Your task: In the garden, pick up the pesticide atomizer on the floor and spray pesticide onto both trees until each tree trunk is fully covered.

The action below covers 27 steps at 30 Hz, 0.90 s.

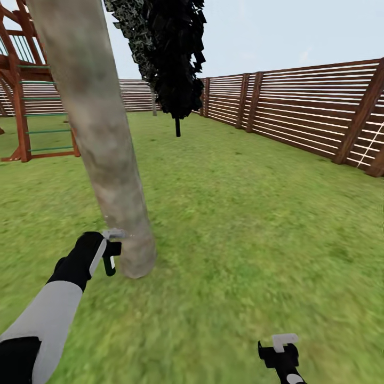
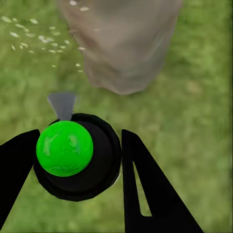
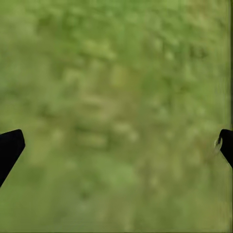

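Head view is showing the left tool (image 1: pixel 109 255) hovering just beside the base of a pale tree trunk (image 1: pixel 101 133) standing on the lawn (image 1: pixel 240 224). Left wrist view is showing this tool's fingers (image 2: pixel 145 184) clamping the pesticide atomizer (image 2: pixel 77 158), a dark bottle whose top is showing green, with pale specks drifting near the trunk. Low at the right, the right tool (image 1: pixel 281 352) is hanging over grass, its fingertips (image 3: pixel 9 145) spread wide apart. A brown slat fence (image 1: pixel 298 112) is bordering the lawn.

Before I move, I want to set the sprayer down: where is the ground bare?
Open lawn runs from the tree trunk to the fence. Crowded only at the trunk base, where the left gripper holds the pesticide atomizer.
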Tool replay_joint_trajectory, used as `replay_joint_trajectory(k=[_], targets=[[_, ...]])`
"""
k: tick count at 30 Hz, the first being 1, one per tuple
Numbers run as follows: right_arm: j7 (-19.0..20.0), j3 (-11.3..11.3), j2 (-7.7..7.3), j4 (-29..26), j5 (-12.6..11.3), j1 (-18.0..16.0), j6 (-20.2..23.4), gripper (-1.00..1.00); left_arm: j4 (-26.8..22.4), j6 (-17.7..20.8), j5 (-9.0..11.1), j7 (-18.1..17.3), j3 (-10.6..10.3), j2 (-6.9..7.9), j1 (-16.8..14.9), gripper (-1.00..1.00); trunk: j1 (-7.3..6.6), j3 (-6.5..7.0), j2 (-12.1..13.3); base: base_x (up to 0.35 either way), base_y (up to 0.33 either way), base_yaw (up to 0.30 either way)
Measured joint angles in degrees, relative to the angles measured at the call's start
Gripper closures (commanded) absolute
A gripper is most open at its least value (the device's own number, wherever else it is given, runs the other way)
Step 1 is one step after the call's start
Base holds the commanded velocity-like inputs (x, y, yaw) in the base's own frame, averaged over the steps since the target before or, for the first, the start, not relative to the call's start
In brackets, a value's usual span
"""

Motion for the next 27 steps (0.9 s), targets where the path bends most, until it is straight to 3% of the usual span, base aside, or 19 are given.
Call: replay_joint_trajectory(k=[12, 18, 20, 23, 24, 27], targets=[[0.0, 0.0, 0.02, 0.0, 0.0, 0.0, 0.0, -1.00, 0.0, 0.0, 0.0, 0.0, 0.0, -0.08, 0.1, 1.00, 0.00, 0.00, 0.0, 0.013, -0.273, 0.001], [0.0, 0.0, 0.10, 0.0, 0.0, 0.0, 0.0, -1.00, 0.0, -0.1, 0.0, 0.1, -0.1, -0.20, 0.1, 1.00, -0.01, 0.00, 0.0, 0.128, -0.251, 0.216], [0.0, 0.0, 0.10, 0.0, 0.0, 0.0, 0.0, -1.00, 0.0, -0.1, -0.3, 0.2, 0.4, 0.48, 0.2, 1.00, -0.01, 0.00, 0.0, 0.159, -0.100, 0.277], [0.0, 0.0, 0.17, 0.0, 0.0, 0.0, 0.0, -1.00, 0.1, -0.1, -0.4, 0.2, 0.2, 3.03, 0.4, 1.00, 0.01, 0.00, 0.0, 0.025, -0.015, 0.278], [0.1, 0.0, 0.18, 0.0, 0.0, 0.0, 0.0, -1.00, 0.2, -0.2, 0.5, 0.0, 0.1, 2.73, 0.7, 1.00, 0.01, 0.00, 0.0, 0.002, -0.001, 0.278], [0.1, 0.0, 0.19, 0.0, 0.0, 0.0, 0.0, -1.00, 0.3, -0.5, 0.7, 0.1, -0.2, -0.42, 2.3, 1.00, 0.01, 0.00, 0.0, 0.001, 0.000, 0.278]])
